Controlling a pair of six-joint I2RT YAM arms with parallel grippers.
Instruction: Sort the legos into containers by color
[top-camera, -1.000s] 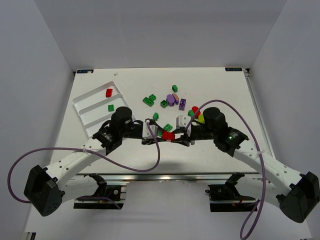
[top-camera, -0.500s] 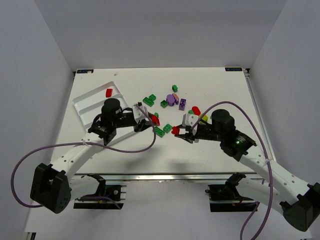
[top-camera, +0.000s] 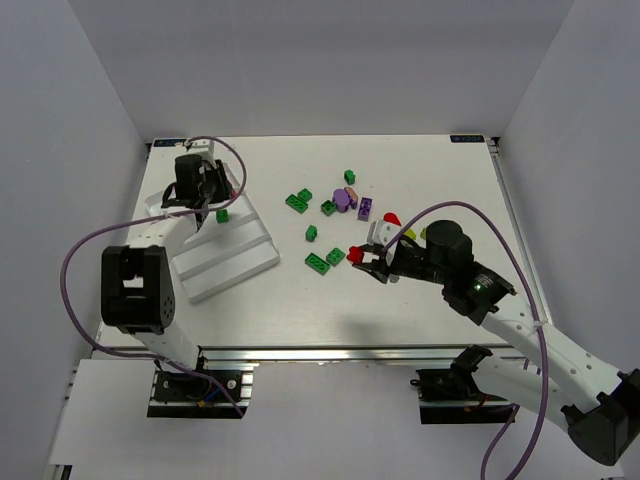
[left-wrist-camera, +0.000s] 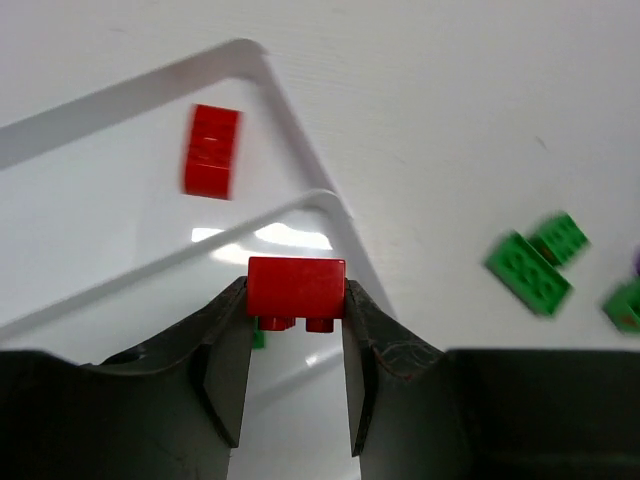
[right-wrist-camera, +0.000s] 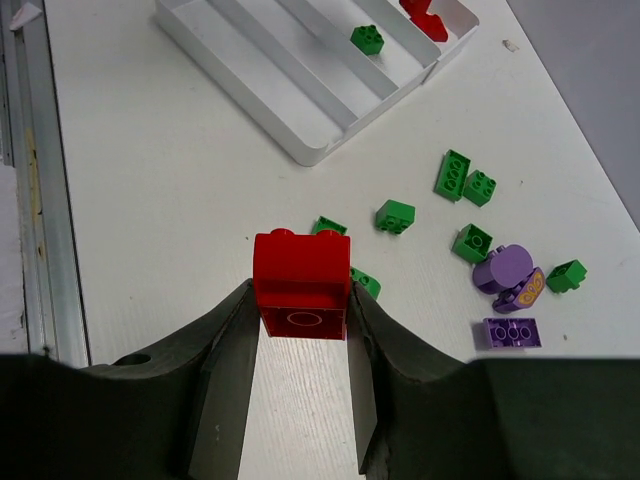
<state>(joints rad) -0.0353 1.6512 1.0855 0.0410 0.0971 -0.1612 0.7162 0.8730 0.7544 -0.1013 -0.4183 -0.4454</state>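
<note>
Gripping a red brick (left-wrist-camera: 296, 285) in the left hand (left-wrist-camera: 296, 310) above the tray (top-camera: 230, 262), seemingly over a ridge, beside the stored red brick (left-wrist-camera: 211, 151) for colour-matching. Clamping a second red brick (right-wrist-camera: 302, 285) in the right hand (right-wrist-camera: 300, 305) above the bench (top-camera: 420, 170), likely waiting.

Lab — white-walled robot table (top-camera: 430, 160)

A white worktop (top-camera: 440, 170) is seen. A white divided tray (top-camera: 235, 272) is laid at an angle on its far-left part. Loose bricks are scattered near the middle: a green pair (top-camera: 297, 200) close together, a purple rounded brick (top-camera: 342, 199) just beside a purple flat brick (top-camera: 365, 208), a single green brick (top-camera: 349, 177) farthest back, and a flat green brick (top-camera: 318, 263) nearest the arms, apart from the tray.
</note>
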